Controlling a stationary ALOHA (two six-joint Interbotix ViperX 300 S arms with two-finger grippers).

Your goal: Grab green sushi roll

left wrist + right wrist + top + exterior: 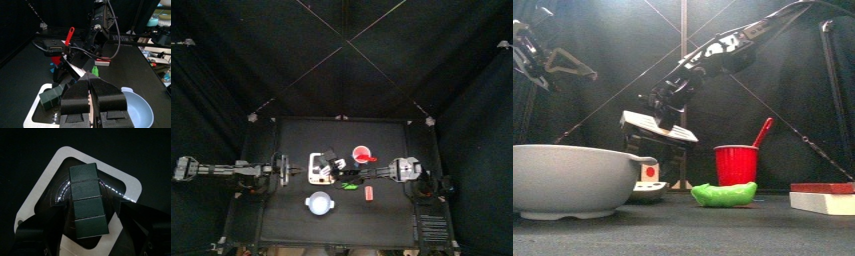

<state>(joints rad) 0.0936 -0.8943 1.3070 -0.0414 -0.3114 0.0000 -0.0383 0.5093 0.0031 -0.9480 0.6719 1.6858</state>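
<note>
Table: small and black, at the middle of a pen of black curtains.
Left arm: enters from 9 o'clock, ending near the white tray.
Right arm: enters from 3 o'clock and reaches across to the white tray.
White tray: at table centre, partly covered by the right arm's end.
Red cup: just beside the tray, toward 2 o'clock.
Green piece: tiny, toward 5 o'clock of the tray.
Orange-red piece: small, near the green piece.
Pale bowl: at 6 o'clock, near the table's front edge.
</note>
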